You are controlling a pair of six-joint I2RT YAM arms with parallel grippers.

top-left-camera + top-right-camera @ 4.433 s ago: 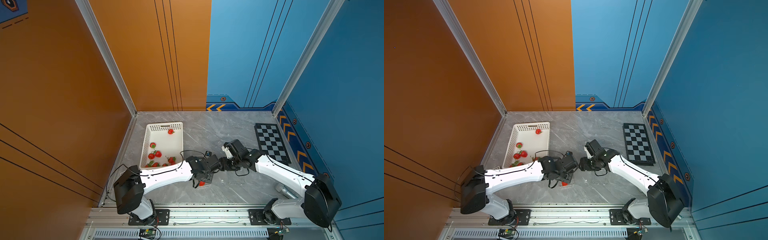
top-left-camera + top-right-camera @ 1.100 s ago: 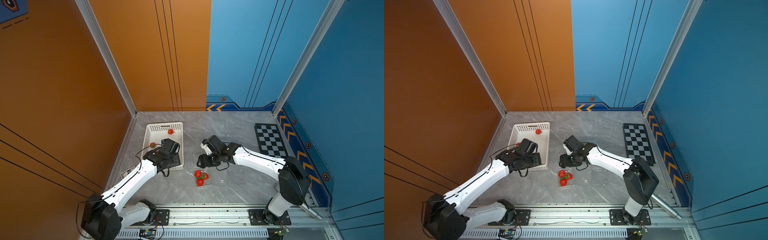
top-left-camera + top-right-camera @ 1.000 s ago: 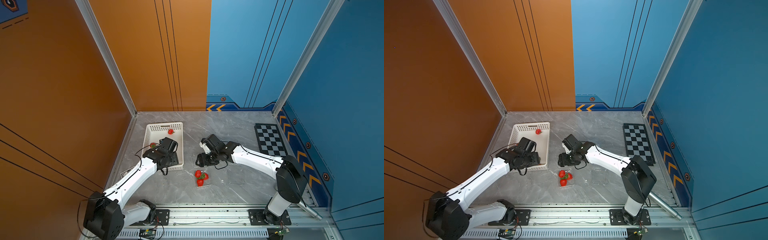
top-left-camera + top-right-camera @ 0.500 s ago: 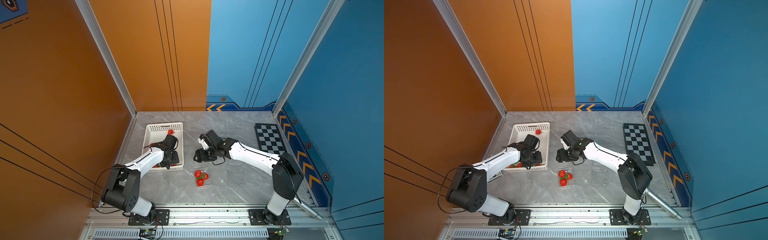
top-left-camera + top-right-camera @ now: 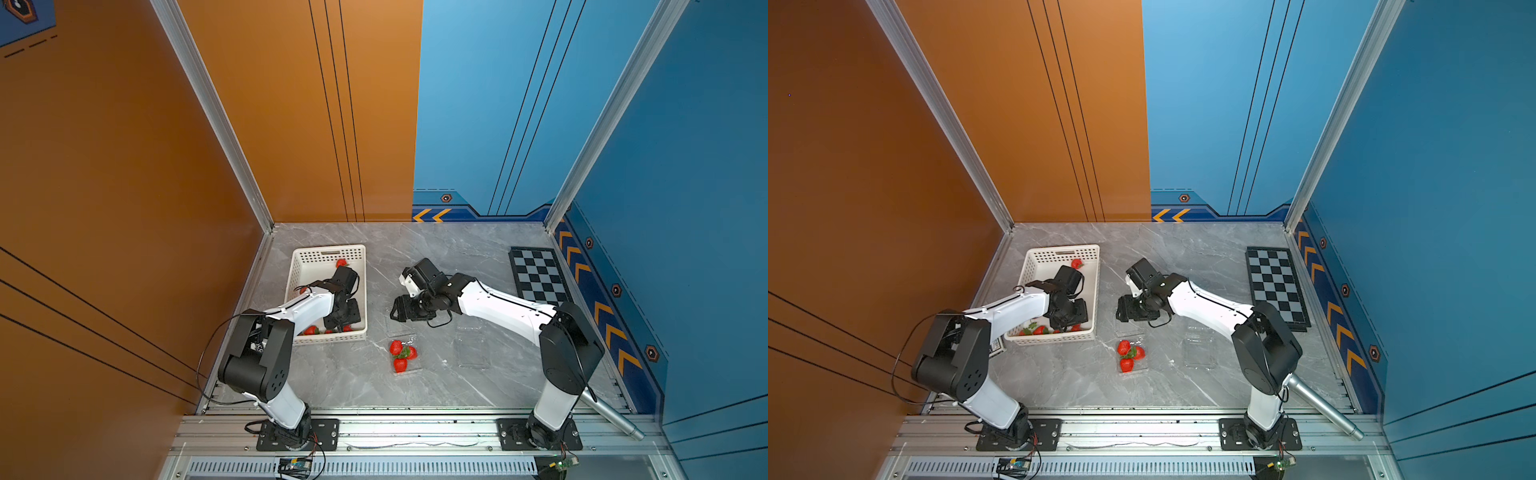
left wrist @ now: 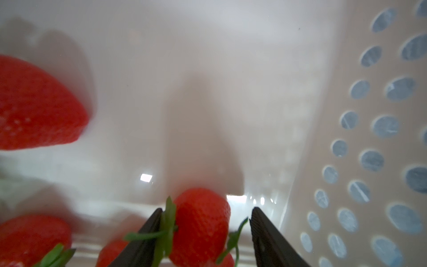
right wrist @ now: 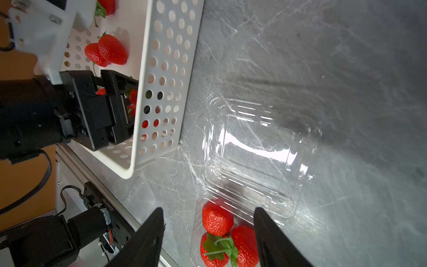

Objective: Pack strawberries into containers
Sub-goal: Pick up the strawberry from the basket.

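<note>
Left gripper point(image 6: 205, 209) inside basket point(image 6: 231, 57), jaws apart astride one strawberry point(image 6: 201, 228), unclamped. Right gripper point(image 7: 208, 209) apart, empty, near open container point(image 7: 254, 150) holding three strawberries point(image 7: 217, 219). Second container point(image 5: 471, 349) empty. Several berries point(image 7: 112, 49) left in basket.

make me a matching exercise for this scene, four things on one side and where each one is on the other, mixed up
1 left end effector
2 right end effector
3 checkerboard
4 empty container

a flat by the blue wall
b in the white basket, astride a strawberry
c on the table beside the right arm
d open, aimed at the container with three strawberries

Pairs: 1-b; 2-d; 3-a; 4-c
</note>
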